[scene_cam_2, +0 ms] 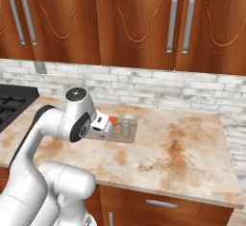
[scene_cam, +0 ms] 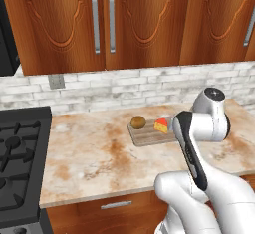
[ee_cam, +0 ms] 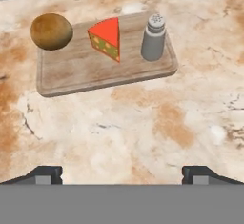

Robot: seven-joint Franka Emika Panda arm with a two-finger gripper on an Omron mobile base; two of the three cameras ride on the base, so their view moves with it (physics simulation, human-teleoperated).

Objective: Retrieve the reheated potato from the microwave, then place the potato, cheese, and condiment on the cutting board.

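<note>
Potato [ee_cam: 51, 31]: roundish olive-brown lump on cutting board [ee_cam: 95, 73].

A marbled beige and rust tabletop [scene_cam: 99, 158] runs along a whitewashed brick backsplash [scene_cam: 124, 86]; wooden wall cabinets [scene_cam: 134, 19] hang above the tabletop, a black gas stove [scene_cam: 20, 148] adjoins its left end, a drawer front [scene_cam_2: 161, 202] sits beneath it

A mottled beige stone counter [ee_cam: 143, 132] carries a wooden cutting board [ee_cam: 95, 77]. On the board stand a potato [ee_cam: 51, 31], a cheese wedge [ee_cam: 106, 38] and a grey shaker [ee_cam: 153, 37].
</note>
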